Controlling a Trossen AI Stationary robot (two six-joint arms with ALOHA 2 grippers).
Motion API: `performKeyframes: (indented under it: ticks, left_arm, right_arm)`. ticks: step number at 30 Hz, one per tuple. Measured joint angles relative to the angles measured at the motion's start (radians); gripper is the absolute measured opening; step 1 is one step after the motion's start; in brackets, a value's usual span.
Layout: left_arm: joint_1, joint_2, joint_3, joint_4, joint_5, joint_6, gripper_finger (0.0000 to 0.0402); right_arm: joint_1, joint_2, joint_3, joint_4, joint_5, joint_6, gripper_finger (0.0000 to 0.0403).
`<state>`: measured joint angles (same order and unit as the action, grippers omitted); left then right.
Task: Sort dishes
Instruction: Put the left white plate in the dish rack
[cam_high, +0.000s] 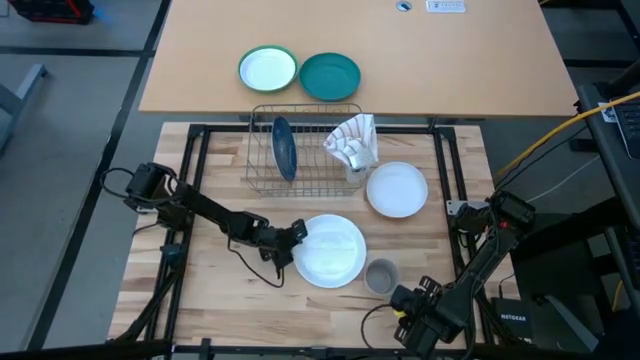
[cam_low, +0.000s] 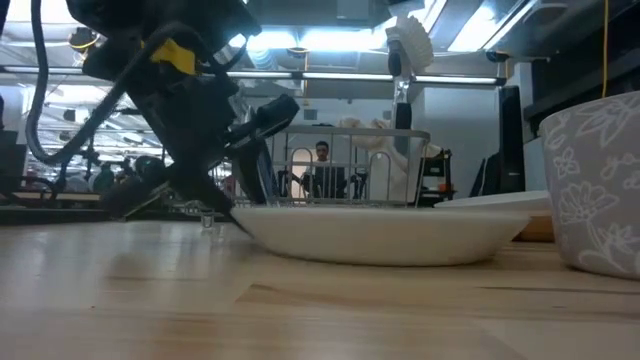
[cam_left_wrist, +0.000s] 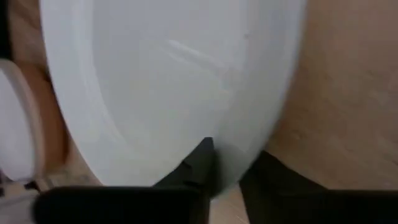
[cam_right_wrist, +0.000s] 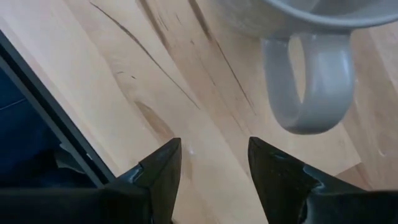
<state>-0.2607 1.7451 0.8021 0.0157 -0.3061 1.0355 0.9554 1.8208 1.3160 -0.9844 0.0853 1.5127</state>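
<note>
**Left gripper pinches the rim of the near white plate**

The left gripper sits at the left edge of the large white plate on the wooden table, its fingers closed over the rim; the right gripper, fingers part open and empty, waits near the grey mug; a second white plate lies beside the wire rack, where the dark blue plate stands upright.

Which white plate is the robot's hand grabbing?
The big white plate at the front. The left hand pinches its rim; the other white plate sits untouched.
</note>
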Motion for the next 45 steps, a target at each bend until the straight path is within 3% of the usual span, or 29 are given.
performKeyframes:
  ticks: [3, 14, 20, 26, 36, 45]
  left_arm:
    - [-0.003, -0.003, 0.004, 0.017, -0.003, 0.002, 0.0012]
    - [-0.057, -0.027, 0.0, -0.013, -0.083, 0.059, 0.0004]
    - [-0.083, -0.063, 0.009, -0.015, -0.079, -0.034, 0.0003]
    - [-0.101, -0.116, 0.016, -0.01, -0.08, -0.111, 0.0002]
    - [-0.142, -0.2, 0.017, -0.011, -0.06, -0.214, 0.0002]
    - [-0.182, -0.273, 0.019, -0.034, -0.049, -0.293, 0.0002]
  right_arm:
    - [0.0, 0.0, 0.024, -0.004, 0.0, 0.0, 0.0191]
    - [0.0, 0.0, 0.151, -0.104, 0.0, 0.0, 0.0191]
    - [0.001, 0.0, 0.239, -0.188, 0.005, -0.003, 0.0191]
    - [0.0, 0.0, 0.328, -0.334, 0.075, -0.039, 0.0191]
    - [-0.008, 0.0, 0.42, -0.405, 0.333, -0.24, 0.0191]
    - [-0.121, 0.0, 0.427, -0.358, 0.366, -0.588, 0.0191]
